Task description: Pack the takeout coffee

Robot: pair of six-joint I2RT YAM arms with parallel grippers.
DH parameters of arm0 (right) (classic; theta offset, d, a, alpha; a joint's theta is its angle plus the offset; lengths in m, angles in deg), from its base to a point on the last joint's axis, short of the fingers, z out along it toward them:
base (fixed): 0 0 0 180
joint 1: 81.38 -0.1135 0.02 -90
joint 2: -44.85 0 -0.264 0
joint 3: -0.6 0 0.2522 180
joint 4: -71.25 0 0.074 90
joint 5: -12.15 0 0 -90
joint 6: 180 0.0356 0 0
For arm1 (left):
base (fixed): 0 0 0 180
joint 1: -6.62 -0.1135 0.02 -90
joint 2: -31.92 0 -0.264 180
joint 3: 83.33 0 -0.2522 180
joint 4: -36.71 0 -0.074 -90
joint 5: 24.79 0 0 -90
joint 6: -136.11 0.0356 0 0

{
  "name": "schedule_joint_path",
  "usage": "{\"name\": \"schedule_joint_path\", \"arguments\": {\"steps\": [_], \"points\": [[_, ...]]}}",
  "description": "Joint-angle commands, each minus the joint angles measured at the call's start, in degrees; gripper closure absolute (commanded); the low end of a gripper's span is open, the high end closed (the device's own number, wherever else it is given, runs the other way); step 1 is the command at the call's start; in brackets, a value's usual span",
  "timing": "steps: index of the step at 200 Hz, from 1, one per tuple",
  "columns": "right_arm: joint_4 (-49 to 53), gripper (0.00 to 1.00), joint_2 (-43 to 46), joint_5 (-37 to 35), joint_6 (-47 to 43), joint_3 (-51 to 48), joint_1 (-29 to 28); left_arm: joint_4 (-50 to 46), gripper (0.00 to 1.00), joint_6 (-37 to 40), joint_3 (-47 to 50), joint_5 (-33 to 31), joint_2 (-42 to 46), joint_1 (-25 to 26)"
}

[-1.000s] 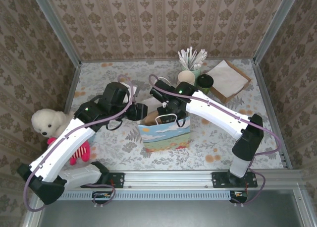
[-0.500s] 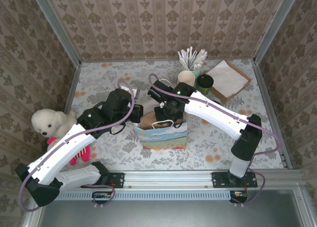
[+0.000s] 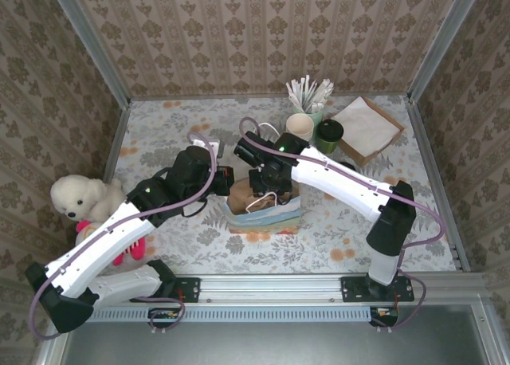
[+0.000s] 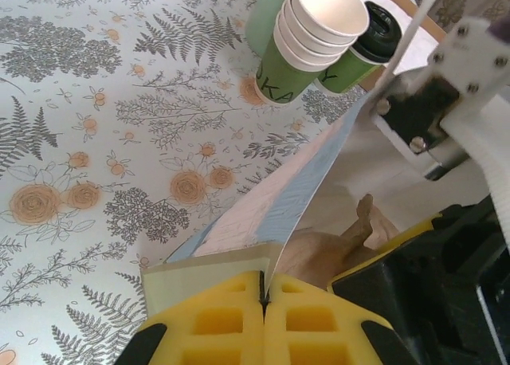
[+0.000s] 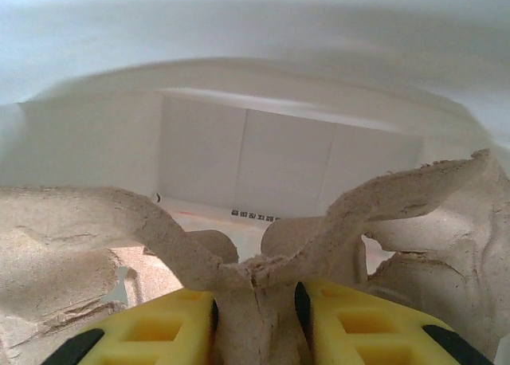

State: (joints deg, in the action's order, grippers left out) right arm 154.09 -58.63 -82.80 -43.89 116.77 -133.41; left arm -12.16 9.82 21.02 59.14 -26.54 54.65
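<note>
Top external is showing the takeout coffee (image 3: 330,131) sitting by the cup stack (image 3: 300,126), likely light, crushable, best gripped mid-wall, while the left gripper (image 4: 261,292) is pinching the bag (image 3: 267,216), the right gripper (image 5: 255,303) open around the carrier (image 5: 103,221).

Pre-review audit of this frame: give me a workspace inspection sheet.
Surface: floral tablecloth, no spills seen.
Job's things: takeout coffee lidded, upright, at the back, outside the gift bag; pulp cup carrier inside the bag.
Clutter: stack of lidless cups, stirrer cup, napkins, plush toy.
Grippers: left gripper shut on the bag's rim; right gripper part open around a carrier rib.
Cables: purple cables loop off both arms; no snag seen.
Surroundings: patterned walls, metal frame.
</note>
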Motion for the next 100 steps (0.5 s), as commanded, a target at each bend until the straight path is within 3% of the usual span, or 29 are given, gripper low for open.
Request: {"name": "schedule_joint_path", "arguments": {"steps": [1,100], "points": [[-0.94,0.69,-0.54,-1.48,0.28,-0.92,-0.88,-0.38,1.0,-2.6,-0.78,-3.25,0.54,0.4],[-1.53,0.7,-2.59,1.88,2.27,-2.97,-1.38,1.29,1.0,-4.11,-0.51,-5.07,-0.12,0.66]]}}
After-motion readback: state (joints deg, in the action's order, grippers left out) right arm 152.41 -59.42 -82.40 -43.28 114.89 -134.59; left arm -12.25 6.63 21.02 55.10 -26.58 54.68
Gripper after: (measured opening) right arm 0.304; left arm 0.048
